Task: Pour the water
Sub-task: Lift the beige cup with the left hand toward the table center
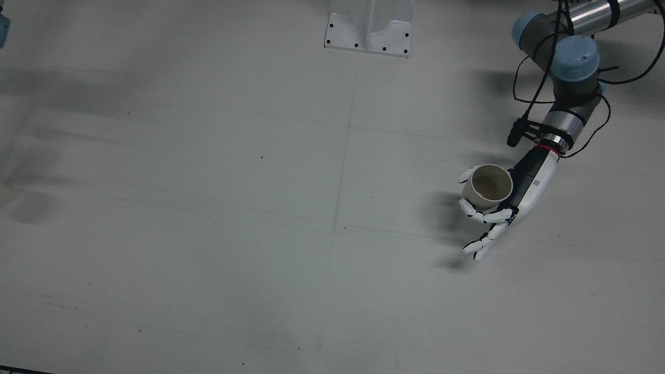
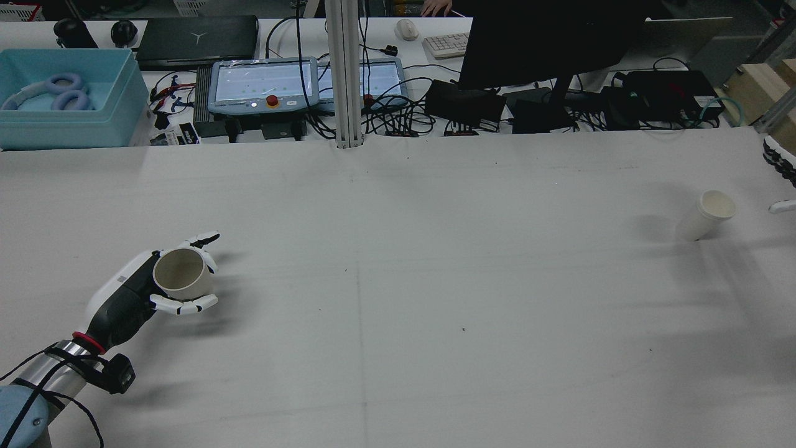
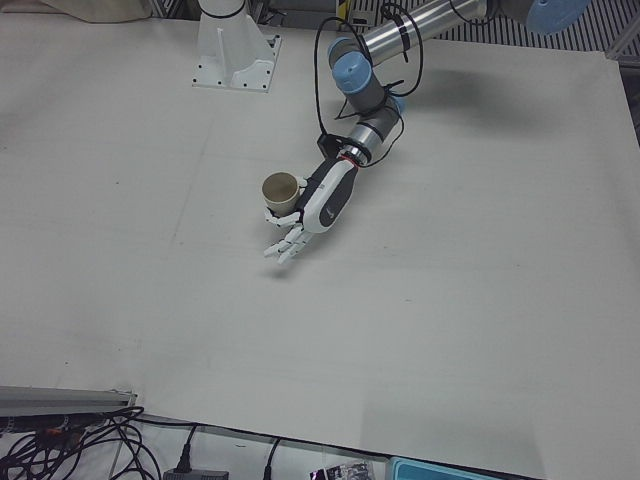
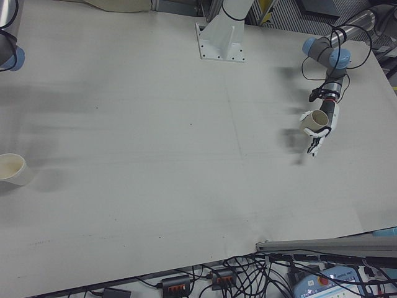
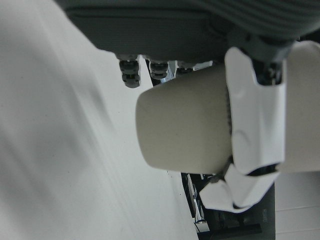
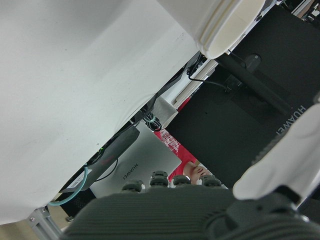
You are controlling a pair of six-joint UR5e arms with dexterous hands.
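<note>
The beige paper cup (image 2: pixel 180 272) is gripped in the left hand (image 2: pixel 134 292), lifted clear of the pale grey counter (image 2: pixel 398 311) to judge by its shadow in the front view, roughly upright with its mouth tipped a little, at about eight o'clock in the rear view; whether it holds water cannot be told. The white paper cup (image 2: pixel 706 214) stands alone, leaning slightly, at about three o'clock, well apart from the first. So the pick-up looks done, while carrying across and the pour itself are left. The left hand has its thumb and some fingers wrapped round the beige cup's wall, the other fingers stretched out free beyond it, forearm slanting in from the lower corner. The right hand (image 2: pixel 780 180) barely shows at the edge just beside the white cup, not holding it; whether its fingers are spread I cannot tell
</note>
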